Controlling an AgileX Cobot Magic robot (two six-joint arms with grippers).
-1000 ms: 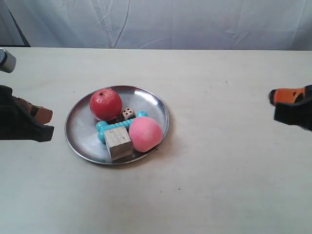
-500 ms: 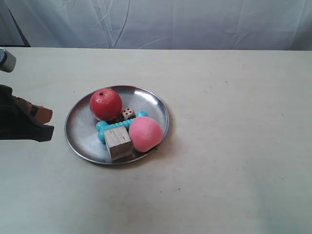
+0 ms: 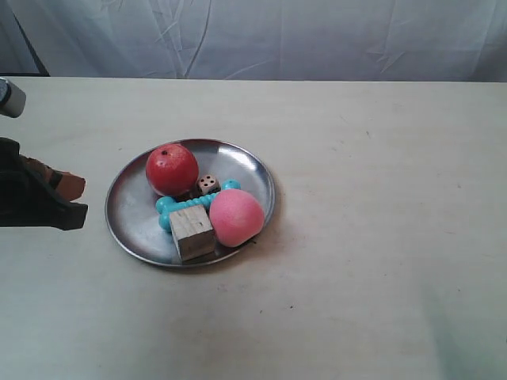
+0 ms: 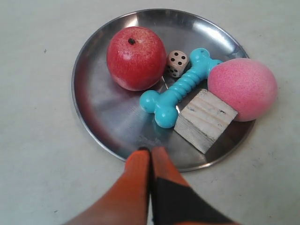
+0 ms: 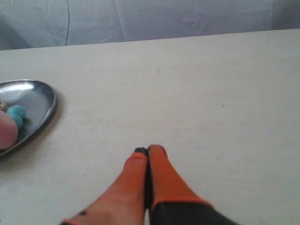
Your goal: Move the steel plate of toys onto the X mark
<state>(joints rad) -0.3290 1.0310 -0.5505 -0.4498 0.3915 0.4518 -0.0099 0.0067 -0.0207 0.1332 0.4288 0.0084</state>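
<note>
The steel plate lies on the table left of centre and shows again in the left wrist view. It holds the red apple ball, the small die, the turquoise bone, the wooden block and the pink egg ball. My left gripper is shut and holds nothing. It is the arm at the exterior view's left, a short gap from the rim. My right gripper is shut and empty over bare table, with the plate's edge far to its side. I cannot make out the X mark for sure.
A tiny dark mark sits against the plate's rim near the pink ball. A pale curtain hangs behind the table's far edge. Bare tabletop lies on the plate's other side.
The arm at the exterior view's right has pulled back out of that view. The left arm, the plate and the toys have not moved.
</note>
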